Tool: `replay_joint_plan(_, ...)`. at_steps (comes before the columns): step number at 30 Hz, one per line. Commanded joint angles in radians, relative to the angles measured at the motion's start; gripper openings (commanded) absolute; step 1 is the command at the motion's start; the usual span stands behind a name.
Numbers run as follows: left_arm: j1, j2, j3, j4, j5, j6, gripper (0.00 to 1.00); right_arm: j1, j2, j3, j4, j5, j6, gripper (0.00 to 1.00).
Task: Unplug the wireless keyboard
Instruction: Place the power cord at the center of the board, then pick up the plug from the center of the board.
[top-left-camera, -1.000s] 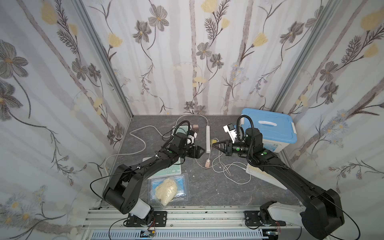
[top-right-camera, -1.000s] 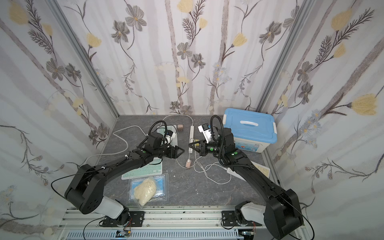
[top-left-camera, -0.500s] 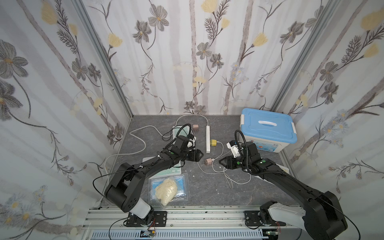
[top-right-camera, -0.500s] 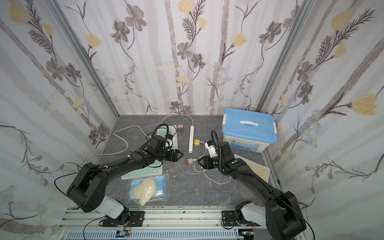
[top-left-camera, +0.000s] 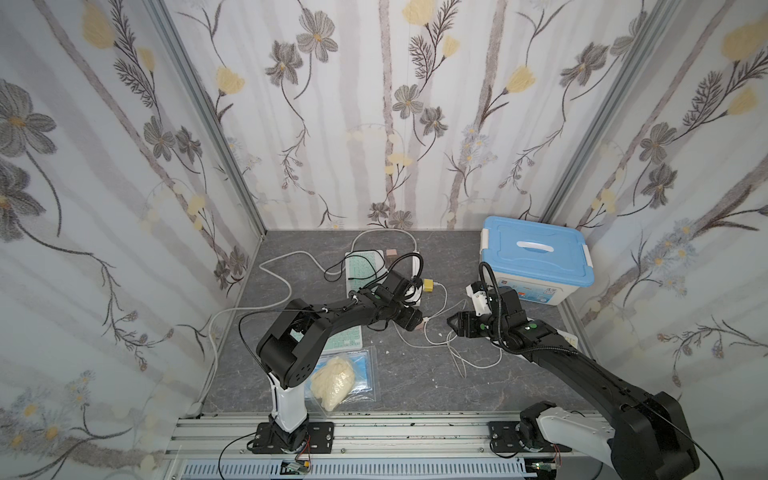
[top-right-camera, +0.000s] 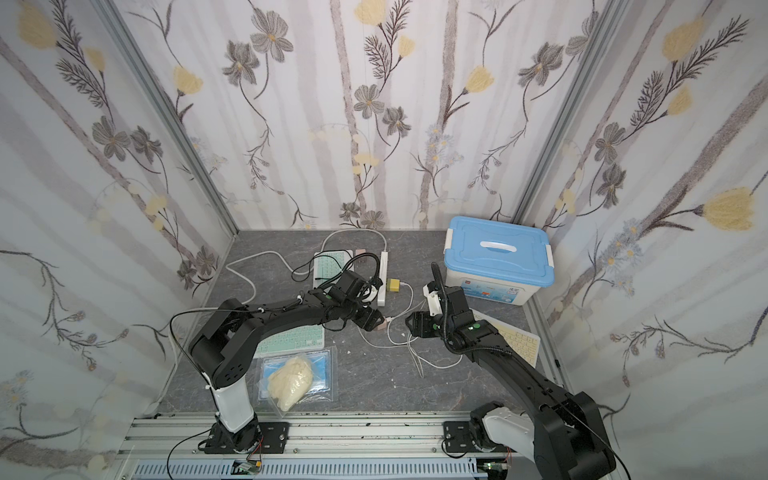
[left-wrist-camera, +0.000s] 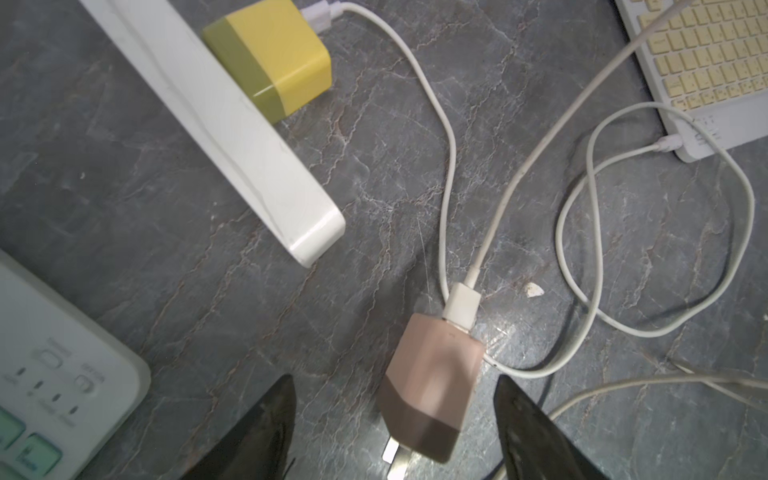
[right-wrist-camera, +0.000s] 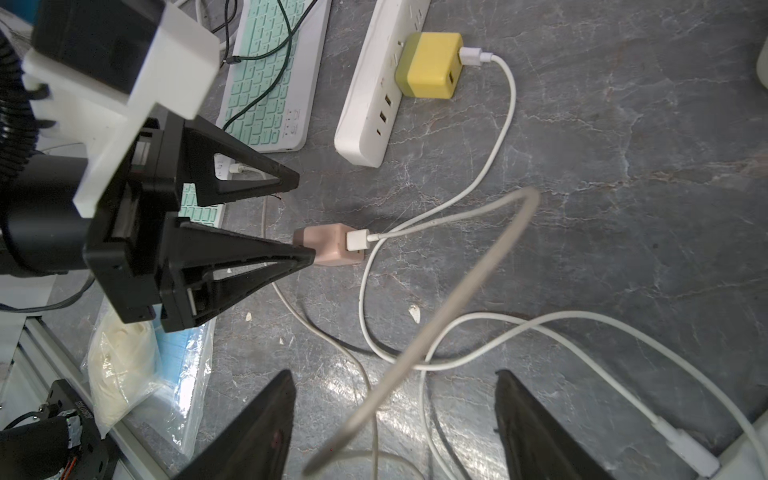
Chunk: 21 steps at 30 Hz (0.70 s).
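Observation:
A pink charger (left-wrist-camera: 432, 386) lies loose on the grey table with its prongs bare and a white cable (left-wrist-camera: 498, 208) in its USB port. My left gripper (left-wrist-camera: 392, 380) is open, one finger on each side of the charger (top-left-camera: 419, 325). The right gripper (right-wrist-camera: 394, 374) is open just right of it (top-right-camera: 409, 322), and a blurred loop of cable arches between its fingers. A white power strip (left-wrist-camera: 232, 120) holds a yellow charger (left-wrist-camera: 270, 58). A yellow keyboard (left-wrist-camera: 706, 62) lies at the right and a green keyboard (right-wrist-camera: 270, 83) at the left.
A blue-lidded storage box (top-left-camera: 536, 257) stands at the back right. A clear bag of pale material (top-left-camera: 332, 378) lies at the front left beside a second green keyboard (top-right-camera: 291, 340). Loose white cable loops (right-wrist-camera: 540, 324) cover the middle of the table.
The right gripper has come down and forward from beside the power strip and opened, letting the cable go. The left gripper has shifted right until its fingers flank the pink charger.

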Motion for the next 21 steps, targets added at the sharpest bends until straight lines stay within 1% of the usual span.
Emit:
replay_joint_plan(1,-0.015,0.013,0.022,-0.031,0.036,0.102,0.73,-0.015,-0.022,-0.011,0.018,-0.019,0.008,0.77)
replay_joint_plan(3,-0.021,0.022,0.025,-0.039,0.045,0.111,0.69,-0.025,-0.032,-0.012,0.021,-0.040,0.008,0.76)
replay_joint_plan(8,-0.039,0.092,0.088,-0.118,0.011,0.140,0.63,-0.042,-0.057,-0.006,0.025,-0.075,0.010,0.77)
replay_joint_plan(11,-0.046,0.116,0.106,-0.127,-0.011,0.149,0.58,-0.048,-0.082,0.005,0.015,-0.082,0.010,0.77)
replay_joint_plan(14,-0.046,0.113,0.111,-0.128,-0.024,0.150,0.47,-0.056,-0.116,0.015,-0.005,-0.081,0.009,0.78)
replay_joint_plan(18,-0.044,0.085,0.111,-0.146,-0.024,0.164,0.38,-0.075,-0.158,0.022,-0.044,-0.055,0.008,0.78)
replay_joint_plan(21,-0.045,0.060,0.113,-0.180,-0.037,0.186,0.26,-0.098,-0.192,0.021,-0.066,-0.028,0.016,0.78)
